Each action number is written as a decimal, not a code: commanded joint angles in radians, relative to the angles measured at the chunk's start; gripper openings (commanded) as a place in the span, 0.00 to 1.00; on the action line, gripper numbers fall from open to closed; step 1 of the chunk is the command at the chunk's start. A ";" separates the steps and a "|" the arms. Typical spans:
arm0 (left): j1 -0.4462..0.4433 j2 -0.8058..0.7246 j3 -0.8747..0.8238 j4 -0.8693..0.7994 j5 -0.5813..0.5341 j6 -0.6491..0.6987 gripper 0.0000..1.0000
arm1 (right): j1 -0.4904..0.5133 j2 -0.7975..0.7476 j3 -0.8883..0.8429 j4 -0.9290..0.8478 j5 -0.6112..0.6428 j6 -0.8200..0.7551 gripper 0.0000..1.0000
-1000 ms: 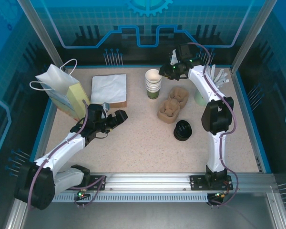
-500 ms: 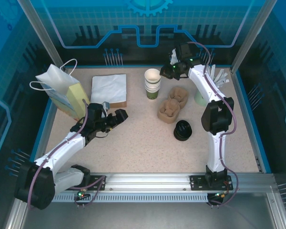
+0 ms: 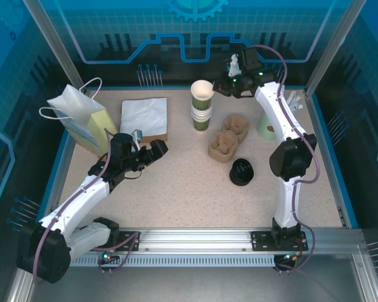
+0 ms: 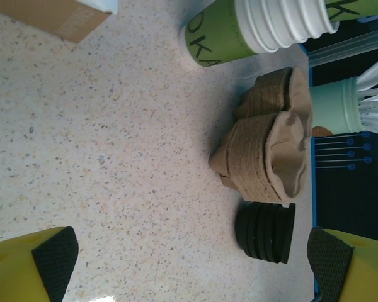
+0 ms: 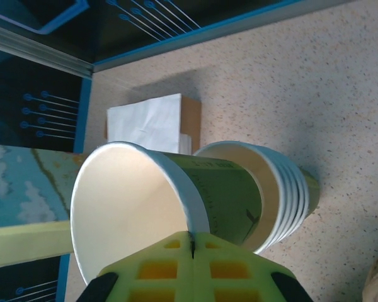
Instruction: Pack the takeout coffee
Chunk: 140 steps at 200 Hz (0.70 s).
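— Speckled bench (image 3: pixel 176 189), far edge. Where's the paper cup (image 5: pixel 138 207)?
— Tilted over the cup stack (image 5: pixel 283 189), its rim clenched by the right fingers (image 5: pixel 192 251).
— And the left fingers (image 3: pixel 147 143)?
— Released, empty, near the paper bag (image 3: pixel 82 119).

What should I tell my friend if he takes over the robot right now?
Right gripper: shut on the rim of the top cup, held tilted over the stack of cups.
Left gripper: open, holding nothing, above the table.
Lids and trays: on the table, mid-right. Bag: standing far left.
Done: one cup gripped.
Left: probably put a lid on the cup, then pack it in the bag.
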 commanded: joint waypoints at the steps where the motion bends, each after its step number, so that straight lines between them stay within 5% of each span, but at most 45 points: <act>1: -0.009 -0.038 0.043 -0.022 0.015 -0.010 0.97 | -0.006 -0.117 0.023 -0.038 -0.046 -0.032 0.04; 33: -0.011 -0.059 0.044 -0.021 0.037 -0.023 0.97 | 0.000 -0.291 -0.156 -0.010 -0.082 -0.058 0.04; 82: -0.021 -0.068 0.016 0.007 0.058 -0.054 0.97 | 0.010 -0.649 -0.658 0.123 -0.126 -0.051 0.04; 140: -0.039 -0.045 0.009 0.026 0.050 -0.068 0.97 | 0.055 -0.883 -1.074 0.225 -0.146 -0.010 0.05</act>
